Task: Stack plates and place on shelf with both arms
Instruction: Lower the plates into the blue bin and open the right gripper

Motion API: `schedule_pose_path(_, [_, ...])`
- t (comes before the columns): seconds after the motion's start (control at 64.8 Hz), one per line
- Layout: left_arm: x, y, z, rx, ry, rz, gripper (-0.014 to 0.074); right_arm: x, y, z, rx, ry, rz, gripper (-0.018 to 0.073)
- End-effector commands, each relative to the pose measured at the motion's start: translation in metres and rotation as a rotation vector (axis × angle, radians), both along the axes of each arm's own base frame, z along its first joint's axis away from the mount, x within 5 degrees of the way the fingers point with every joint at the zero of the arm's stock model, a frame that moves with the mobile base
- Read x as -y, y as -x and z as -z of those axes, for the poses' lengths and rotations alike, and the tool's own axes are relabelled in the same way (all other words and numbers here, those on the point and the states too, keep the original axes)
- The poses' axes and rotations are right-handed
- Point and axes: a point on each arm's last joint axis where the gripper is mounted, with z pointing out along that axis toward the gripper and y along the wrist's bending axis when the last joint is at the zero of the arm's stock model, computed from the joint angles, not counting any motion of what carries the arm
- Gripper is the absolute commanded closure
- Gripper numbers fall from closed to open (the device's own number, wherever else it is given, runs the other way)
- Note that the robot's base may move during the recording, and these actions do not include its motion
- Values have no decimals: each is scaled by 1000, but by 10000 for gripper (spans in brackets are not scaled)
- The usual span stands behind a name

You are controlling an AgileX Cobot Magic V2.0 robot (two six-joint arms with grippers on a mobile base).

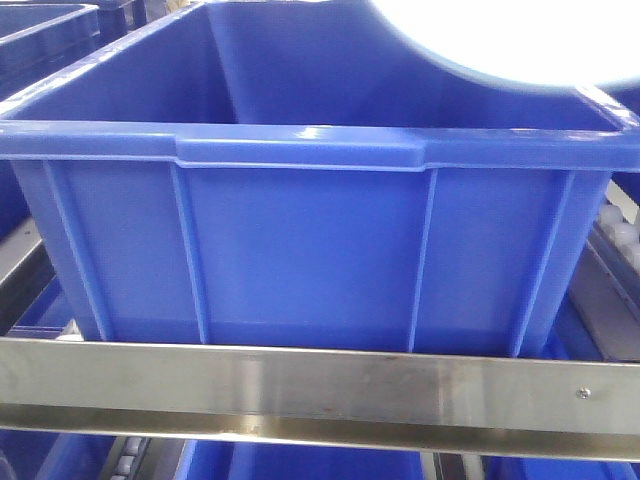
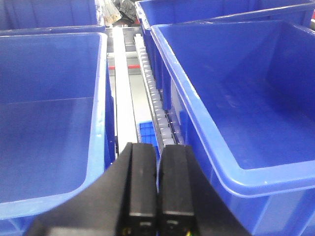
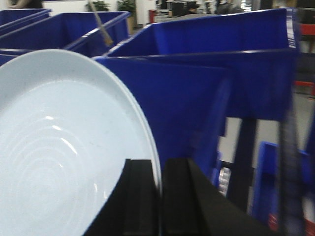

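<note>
Plate: you see 1 white one in the right wrist view, its rim pinched between the 2 black fingers of the right pincer, so that pincer is clamped on the plate's edge. It stands tilted, face toward the camera, with faint concentric rings on its glossy surface. Whether a 2nd plate sits behind it you cannot tell.

In the front view the same white plate shows as an overexposed arc at the top right, above the rear corner of the large blue crate.

That crate sits on the shelf, just behind the brushed-steel front rail. White rollers show on the track at the crate's right.

Left pincer: fingers pressed together with nothing between them, so closed and empty. It hangs above the gap between 2 blue crates, the left crate and the right crate. A steel strip and a roller track run down that gap.
</note>
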Motion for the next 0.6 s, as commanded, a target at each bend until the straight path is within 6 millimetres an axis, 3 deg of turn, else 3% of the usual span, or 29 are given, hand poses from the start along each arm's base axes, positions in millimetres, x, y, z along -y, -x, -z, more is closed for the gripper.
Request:
schedule_pose_path(0.0, [0,0,-17,99,34,-5,514,-15,-23,-31,163,-64,-29,510])
schedule_pose_path(0.17, [0,0,-17,99,34,-5,514,-50,-76,-23,159,-65,-75,504])
schedule_pose_path(0.309, [0,0,-17,99,34,-5,514,-64,-109,-10,151,-80,-71,428])
schedule_pose_path(0.463, [0,0,-17,99,34,-5,514,-71,-124,2,106,-90,-72,284])
schedule_pose_path(0.586, [0,0,-17,99,34,-5,514,-71,-124,3,104,-89,-72,251])
